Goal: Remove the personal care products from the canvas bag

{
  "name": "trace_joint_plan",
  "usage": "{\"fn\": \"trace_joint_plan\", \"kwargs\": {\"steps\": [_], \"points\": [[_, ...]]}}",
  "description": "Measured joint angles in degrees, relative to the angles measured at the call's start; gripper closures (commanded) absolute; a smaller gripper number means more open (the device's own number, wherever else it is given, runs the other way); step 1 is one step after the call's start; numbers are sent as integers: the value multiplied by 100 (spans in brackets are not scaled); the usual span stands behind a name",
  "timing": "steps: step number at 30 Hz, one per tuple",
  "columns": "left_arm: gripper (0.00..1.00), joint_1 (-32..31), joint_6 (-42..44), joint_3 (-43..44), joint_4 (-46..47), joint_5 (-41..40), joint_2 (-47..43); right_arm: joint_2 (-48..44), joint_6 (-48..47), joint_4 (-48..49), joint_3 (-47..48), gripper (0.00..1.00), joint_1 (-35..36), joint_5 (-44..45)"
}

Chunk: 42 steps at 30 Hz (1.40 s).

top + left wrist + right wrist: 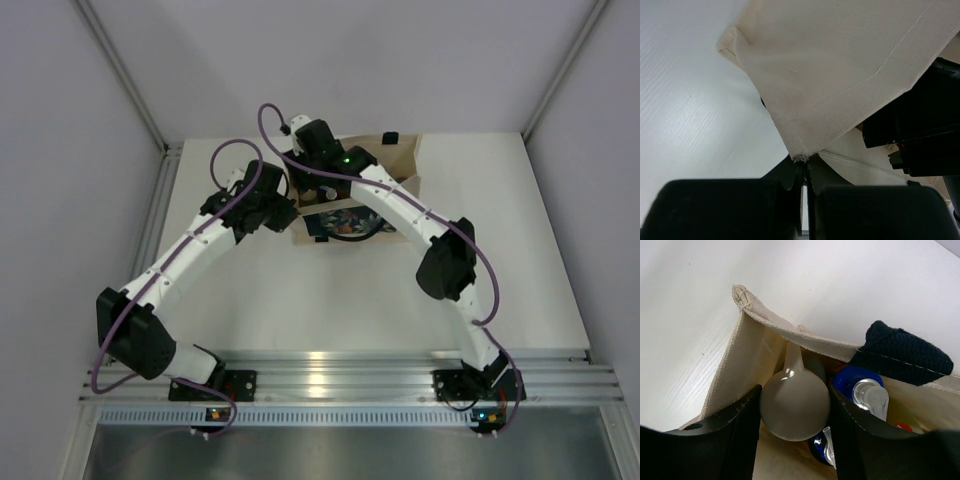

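My left gripper is pinched tight on a corner of the canvas bag. My right gripper squeezes the beige-capped bottle inside the bag, next to a blue-topped bottle.

Coarse matt cloth of the canvas bag, smooth glossy plastic of the beige cap

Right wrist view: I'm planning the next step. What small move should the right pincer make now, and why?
Probably lift straight up. The right pincer looks closed on the pale round cap, down inside the bag, while the left pincer pinches the bag's edge, which should steady it.
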Motion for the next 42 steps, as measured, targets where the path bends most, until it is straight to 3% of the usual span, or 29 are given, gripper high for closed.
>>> {"fn": "trace_joint_plan", "kwargs": {"steps": [13,42], "points": [[100,2,-2,0,-4,7,0,-356,-2,-90,-192,100,81,192],[100,26,-4,0,-9,131,9,-2168,-184,-437,-103,100,354,450]]}}
